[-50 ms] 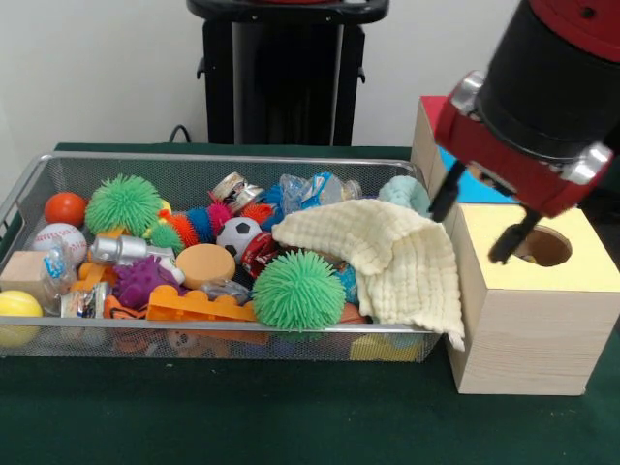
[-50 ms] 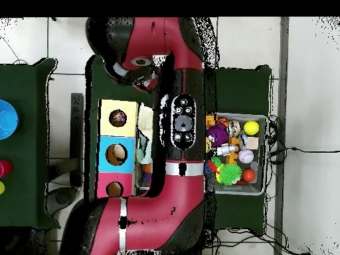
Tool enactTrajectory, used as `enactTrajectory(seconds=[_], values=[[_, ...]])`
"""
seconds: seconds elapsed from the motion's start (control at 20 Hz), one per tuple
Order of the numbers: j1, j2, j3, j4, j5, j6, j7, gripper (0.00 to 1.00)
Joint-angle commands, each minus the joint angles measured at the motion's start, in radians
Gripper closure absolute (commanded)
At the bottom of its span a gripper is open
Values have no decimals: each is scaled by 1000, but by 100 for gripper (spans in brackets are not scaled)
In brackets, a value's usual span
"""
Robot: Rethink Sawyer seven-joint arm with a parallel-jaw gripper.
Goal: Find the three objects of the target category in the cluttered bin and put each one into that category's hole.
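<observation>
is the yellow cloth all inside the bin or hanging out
Hanging out. The yellow cloth drapes over the bin rim's corner beside the yellow-topped box, its edge dangling outside.

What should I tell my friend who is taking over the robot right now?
Gripper: the jaws stand open and empty, hanging in front of the yellow-topped wooden box, toward the bin.
Silver wire mesh bin: full of toys, among them two spiky green rubber balls, a small black-and-white soccer ball and a baseball; a pale yellow cloth drapes over its box-side corner.
Done: the overhead view shows something inside the yellow hole, too small to name.
Left: I cannot tell how many target objects remain, so keep searching the bin.
</observation>
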Motion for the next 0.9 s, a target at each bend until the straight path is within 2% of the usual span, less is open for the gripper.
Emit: enactTrajectory(seconds=[0.05,0.25,0.35,0.55,0.75,0.85,0.9], values=[[-94,-26,-48,135,-87,-147,-429,0],[-118,-13,-48,182,-88,-256,-455,0],[-121,3,-61,154,-106,-219,-469,0],[-124,60,-87,45,-159,-142,-532,0],[-132,105,-71,-51,-194,-57,-664,0],[-133,116,-67,-81,-200,27,-695,0],[-135,112,-58,-77,-191,38,-690,0]])
